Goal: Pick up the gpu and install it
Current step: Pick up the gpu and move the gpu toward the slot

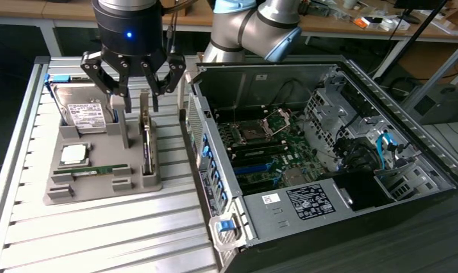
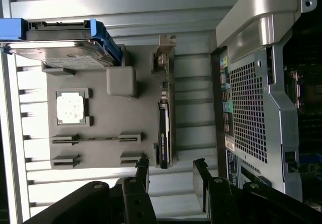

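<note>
End effector (image 1: pixel 137 94), jaws apart, above gpu (image 1: pixel 147 145); hdd (image 1: pixel 73 94) label (image 1: pixel 90 116) txt unreadable.

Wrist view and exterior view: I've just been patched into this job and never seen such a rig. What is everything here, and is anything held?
The machine is one robot arm ending in a black fingered gripper. The exterior view sees the whole bench from off the arm; the wrist view looks past the gripper's own fingers. On the slatted metal table sits a grey moulded tray of parts: a silver hard drive with a white label, a square silver processor chip, a slim green RAM stick, and the gpu, a thin dark card standing on edge. On the exterior view's right lies the open grey metal computer case. The gripper hangs open above the tray, roughly in line with the gpu, and holds nothing; the card sits in its slot.
</note>
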`<state>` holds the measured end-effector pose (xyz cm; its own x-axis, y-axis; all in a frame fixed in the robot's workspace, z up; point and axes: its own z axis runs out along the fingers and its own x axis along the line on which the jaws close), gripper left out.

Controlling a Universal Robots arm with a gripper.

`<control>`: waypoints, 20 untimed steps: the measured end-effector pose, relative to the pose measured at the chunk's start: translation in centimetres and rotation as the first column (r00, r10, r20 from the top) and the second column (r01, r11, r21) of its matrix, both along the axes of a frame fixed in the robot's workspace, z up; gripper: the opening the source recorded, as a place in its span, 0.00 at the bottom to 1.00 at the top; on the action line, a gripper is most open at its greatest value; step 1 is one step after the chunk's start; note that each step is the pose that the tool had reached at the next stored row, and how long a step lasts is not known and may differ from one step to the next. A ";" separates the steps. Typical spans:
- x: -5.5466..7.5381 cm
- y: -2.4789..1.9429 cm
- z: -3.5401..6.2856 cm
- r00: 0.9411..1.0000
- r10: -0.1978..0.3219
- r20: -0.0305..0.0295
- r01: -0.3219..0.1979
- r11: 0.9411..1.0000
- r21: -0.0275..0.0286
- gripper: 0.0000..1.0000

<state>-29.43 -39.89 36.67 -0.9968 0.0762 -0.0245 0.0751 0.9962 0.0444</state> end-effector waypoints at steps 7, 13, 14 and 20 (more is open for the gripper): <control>0.0 0.00 -0.30 1.000 0.000 0.000 0.000 1.000 0.000 0.48; 0.0 0.00 -0.56 1.000 0.000 0.000 0.000 1.000 0.000 0.48; 0.0 0.00 -0.65 1.000 0.000 0.000 0.000 1.000 0.000 0.48; 0.0 -0.01 -0.92 1.000 0.000 0.000 0.000 1.000 0.000 0.48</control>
